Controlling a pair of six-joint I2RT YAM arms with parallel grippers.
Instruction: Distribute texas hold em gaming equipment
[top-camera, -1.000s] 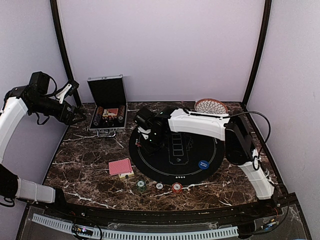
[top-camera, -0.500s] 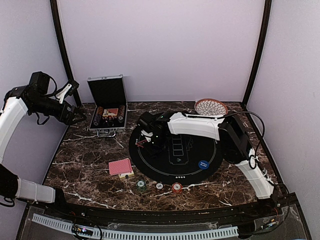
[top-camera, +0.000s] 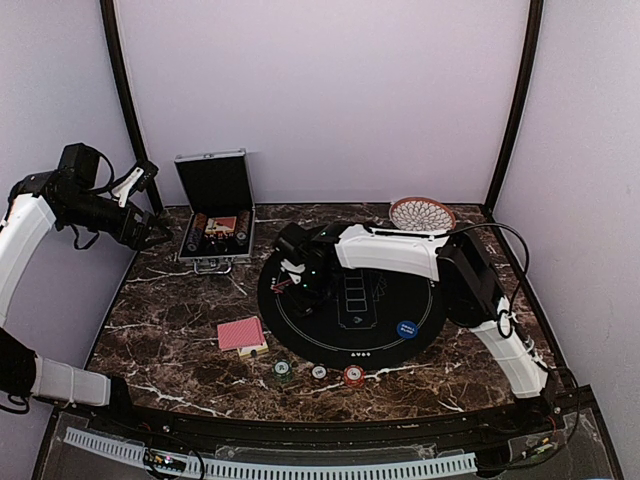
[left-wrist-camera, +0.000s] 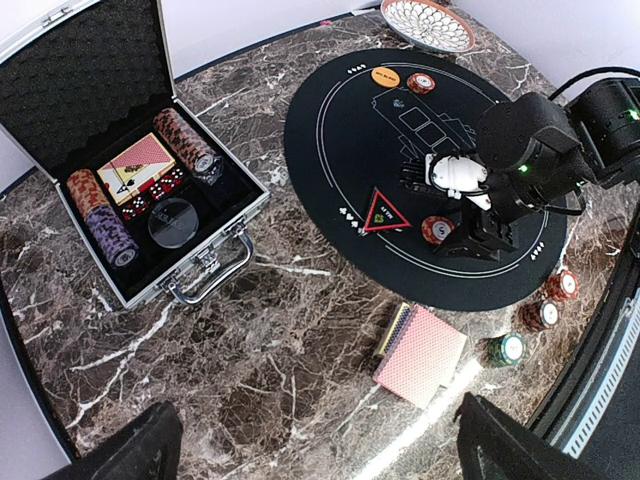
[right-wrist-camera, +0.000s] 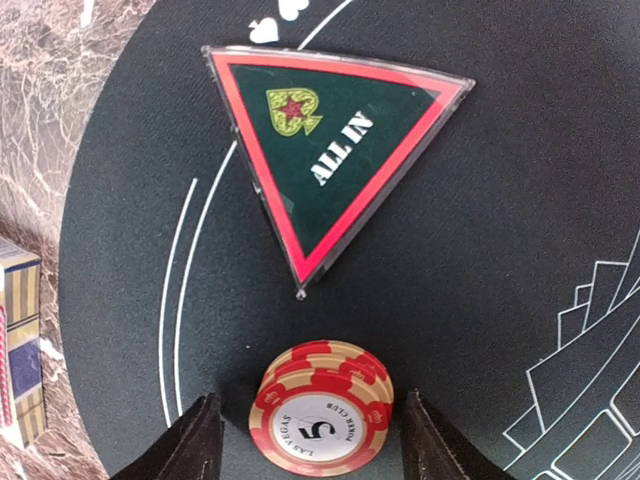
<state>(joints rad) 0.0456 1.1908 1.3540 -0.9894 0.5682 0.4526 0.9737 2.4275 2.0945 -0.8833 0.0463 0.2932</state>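
Note:
My right gripper (right-wrist-camera: 311, 442) is open low over the black round mat (right-wrist-camera: 500, 250). A short stack of red "5" poker chips (right-wrist-camera: 322, 408) stands between its fingers, with a gap on each side. The red-edged "ALL IN" triangle marker (right-wrist-camera: 335, 150) lies just beyond it. In the top view the right gripper (top-camera: 306, 290) is at the mat's left part. The red-backed cards (top-camera: 241, 334) lie on the marble left of the mat. Green (top-camera: 283, 369), white (top-camera: 319, 372) and red (top-camera: 352, 375) chips sit by the near edge, and a blue chip (top-camera: 407, 328) lies on the mat. My left gripper (top-camera: 152, 234) is open and empty, high at the far left.
The open silver case (top-camera: 214, 180) stands at the back left, holding chip rolls, cards and dice (left-wrist-camera: 140, 180). The woven patterned dish (top-camera: 421, 212) sits at the back right. An orange chip (left-wrist-camera: 385, 75) and a red chip (left-wrist-camera: 421, 82) lie on the mat's far side.
My right gripper has moved a little nearer and lower onto the mat's left part, beside the triangle marker. The left arm has not moved.

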